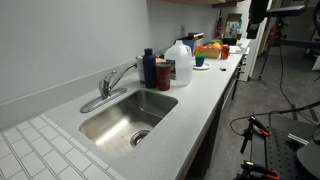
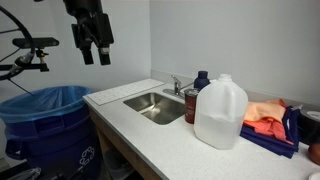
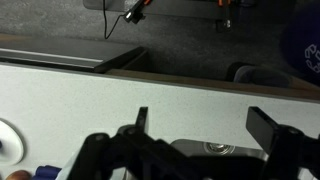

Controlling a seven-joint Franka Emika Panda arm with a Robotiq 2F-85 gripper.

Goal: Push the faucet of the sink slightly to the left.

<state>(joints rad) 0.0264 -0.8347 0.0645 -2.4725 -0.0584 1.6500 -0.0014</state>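
The brushed silver faucet stands at the back rim of the stainless steel sink, its spout turned aside toward the bottles. It also shows small behind the sink in an exterior view, where the sink sits in the pale counter. My gripper hangs high in the air above the near end of the counter, well apart from the faucet, its fingers open and empty. In the wrist view the open fingers frame the counter, and the sink's drain shows below; the faucet is out of view there.
A dark blue bottle, a brown bottle and a white jug stand beside the sink. Folded cloths lie further along. A blue-lined bin stands below the counter's end. A tiled drainboard adjoins the sink.
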